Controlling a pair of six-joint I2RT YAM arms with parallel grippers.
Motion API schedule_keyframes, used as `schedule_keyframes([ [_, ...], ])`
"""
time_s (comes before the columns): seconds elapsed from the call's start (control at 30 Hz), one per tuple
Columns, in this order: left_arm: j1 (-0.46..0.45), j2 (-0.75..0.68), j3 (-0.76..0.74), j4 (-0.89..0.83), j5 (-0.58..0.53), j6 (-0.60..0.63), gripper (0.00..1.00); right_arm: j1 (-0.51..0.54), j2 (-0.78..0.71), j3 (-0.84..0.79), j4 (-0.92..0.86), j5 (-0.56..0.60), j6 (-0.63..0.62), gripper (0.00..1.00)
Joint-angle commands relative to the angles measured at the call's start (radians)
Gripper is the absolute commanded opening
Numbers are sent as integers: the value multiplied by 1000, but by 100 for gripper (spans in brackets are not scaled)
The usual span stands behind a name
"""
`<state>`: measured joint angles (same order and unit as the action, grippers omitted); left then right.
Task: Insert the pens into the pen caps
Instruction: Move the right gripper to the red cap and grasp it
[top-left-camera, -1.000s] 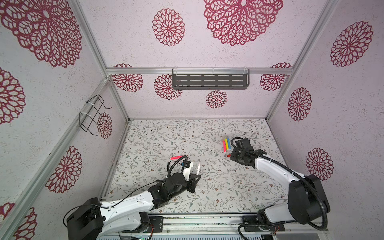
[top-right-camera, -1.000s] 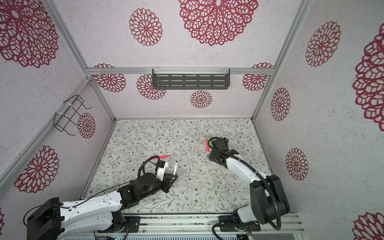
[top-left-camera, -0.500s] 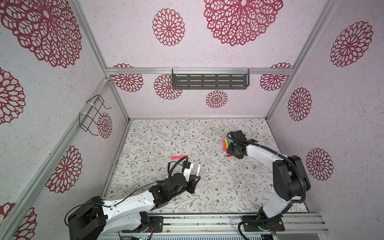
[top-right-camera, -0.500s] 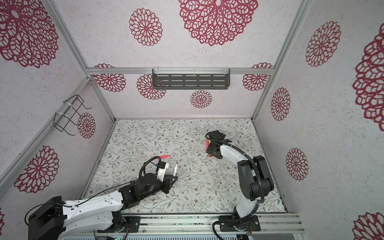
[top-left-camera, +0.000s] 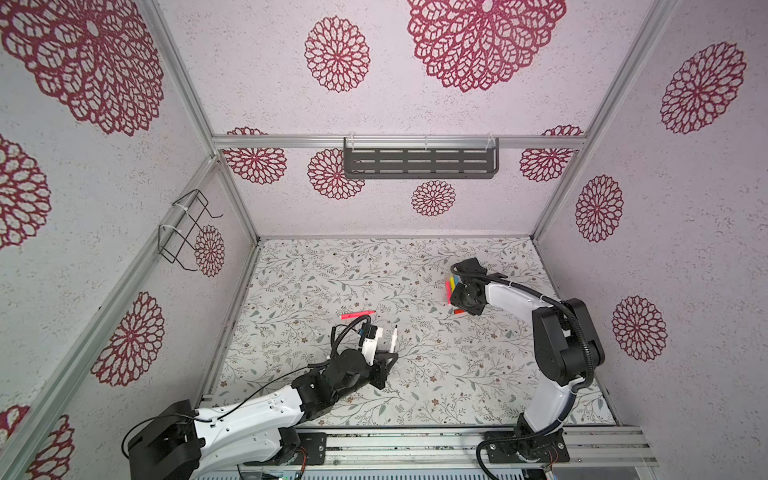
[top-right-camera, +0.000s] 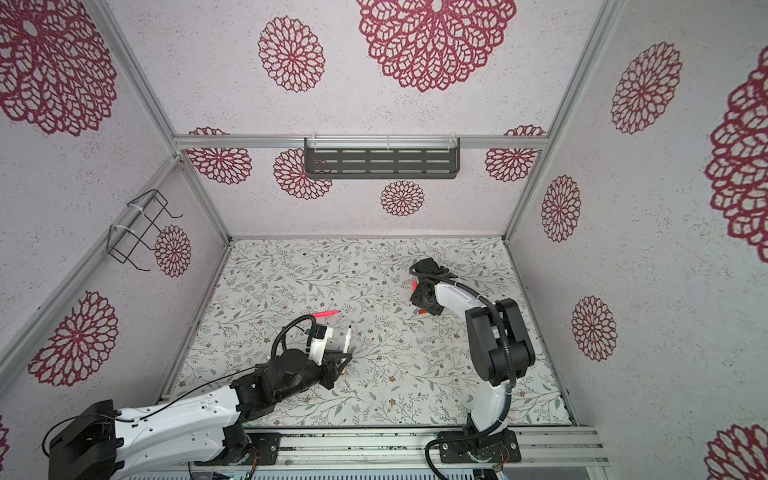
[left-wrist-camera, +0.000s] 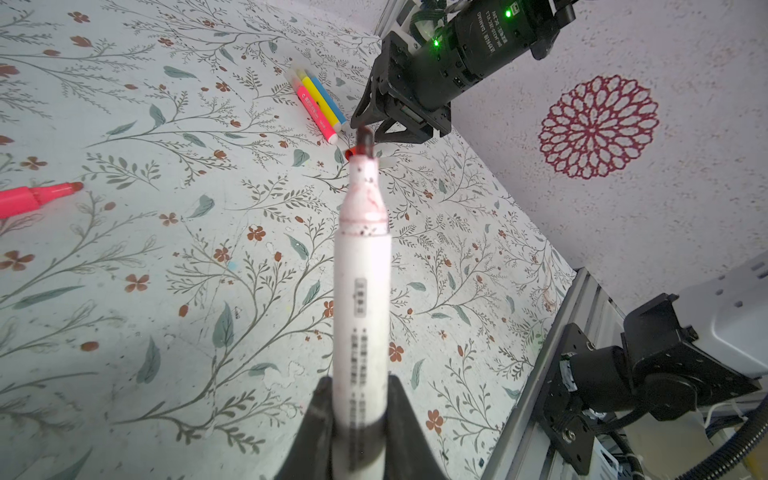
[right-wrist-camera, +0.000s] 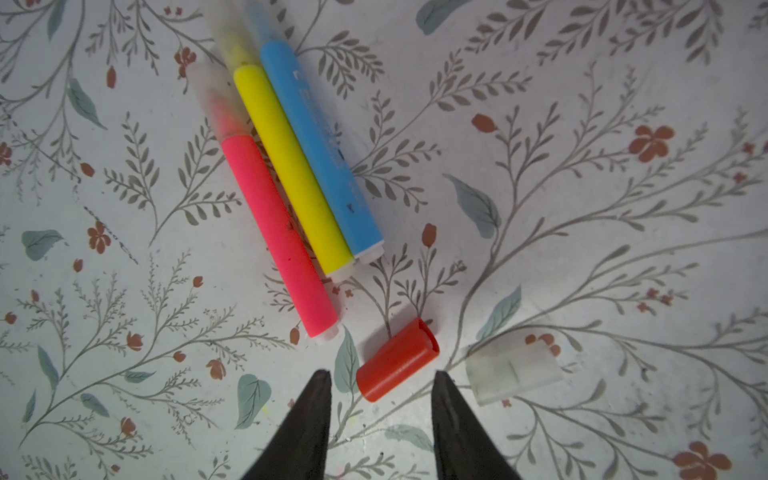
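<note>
My left gripper (left-wrist-camera: 360, 399) is shut on a white pen (left-wrist-camera: 361, 266) with a dark tip, held upright over the front left of the mat; in a top view the pen (top-left-camera: 392, 338) stands above the gripper (top-left-camera: 384, 361). My right gripper (right-wrist-camera: 380, 382) is open, its fingertips on either side of a red pen cap (right-wrist-camera: 397, 359) lying on the mat, without touching it. A translucent pen cap (right-wrist-camera: 513, 372) lies beside it. Pink (right-wrist-camera: 278, 232), yellow (right-wrist-camera: 293, 170) and blue (right-wrist-camera: 322, 149) pens lie side by side, capped. Another pink pen (top-left-camera: 357, 314) lies uncapped, left of centre.
Patterned walls close in the floral mat (top-left-camera: 415, 374) on three sides. A wire basket (top-left-camera: 187, 228) hangs on the left wall and a dark slotted shelf (top-left-camera: 419, 163) on the back wall. An aluminium rail (top-left-camera: 415, 440) carrying both arm bases runs along the front edge.
The right arm has swung its elbow forward and inward, while its gripper stays over the pens and caps at the right. The left arm and its white pen have not moved.
</note>
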<state>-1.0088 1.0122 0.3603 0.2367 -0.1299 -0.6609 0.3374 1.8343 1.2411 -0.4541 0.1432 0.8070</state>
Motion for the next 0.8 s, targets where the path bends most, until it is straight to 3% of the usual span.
schedule_keyframes([
  [0.0, 9, -24, -15, -3, -16, -9, 0, -6, 19, 42, -56, 31, 42, 41],
  [0.57, 10, -86, -49, -13, -40, -13, 0, 1, 124, 95, -118, 43, 49, 42],
  [0.77, 9, -106, -62, -15, -53, -16, 0, 27, 163, 141, -184, 88, 11, 37],
])
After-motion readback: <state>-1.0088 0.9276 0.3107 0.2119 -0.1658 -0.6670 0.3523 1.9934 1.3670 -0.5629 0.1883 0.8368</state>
